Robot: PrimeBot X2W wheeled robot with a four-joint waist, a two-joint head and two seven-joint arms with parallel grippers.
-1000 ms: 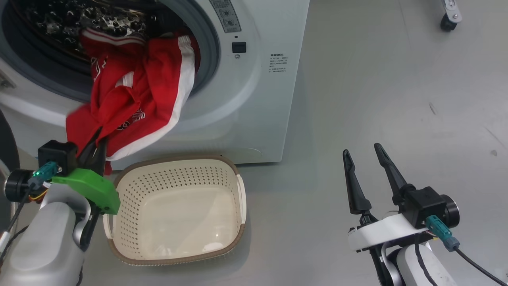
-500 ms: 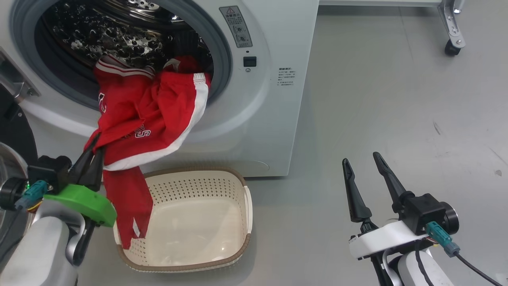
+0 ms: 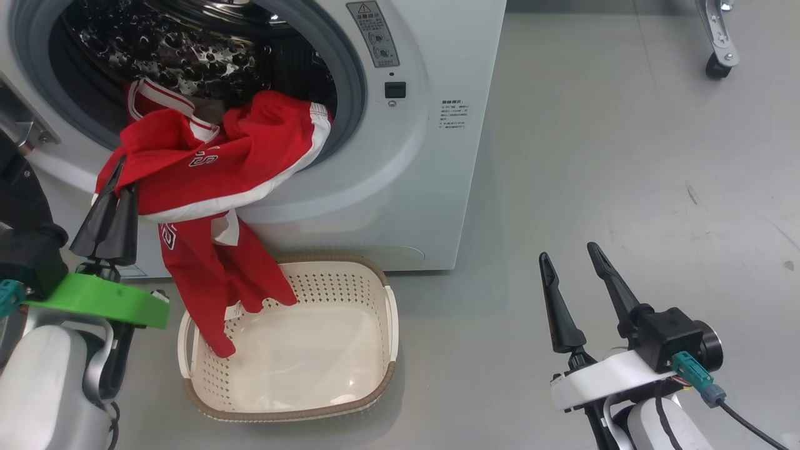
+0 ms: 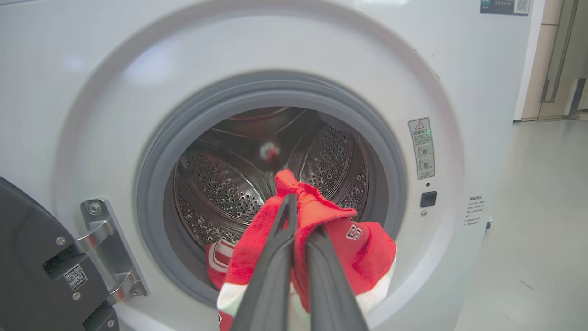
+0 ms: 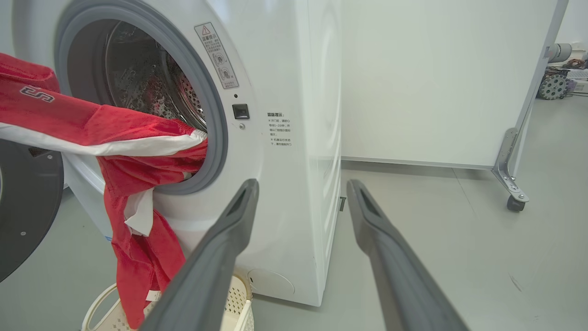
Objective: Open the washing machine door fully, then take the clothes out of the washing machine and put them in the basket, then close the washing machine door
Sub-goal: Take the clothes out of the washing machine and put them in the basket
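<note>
Before you stands the white front-loading washing machine, its round mouth uncovered, so the steel perforated drum and the grey rubber seal are in plain sight. The washing machine door, black-rimmed, hangs swung wide open on the machine's hinge side. The clothes – a bright red jersey with white trim and dark lettering – spill from the drum over the lower lip of the machine's mouth. One fold is drawn out toward the door side, and a long tail drops down the machine's front. The tail's end lies inside the basket – cream perforated plastic with a brown rim, upright just before the machine's foot, below its mouth.
</note>
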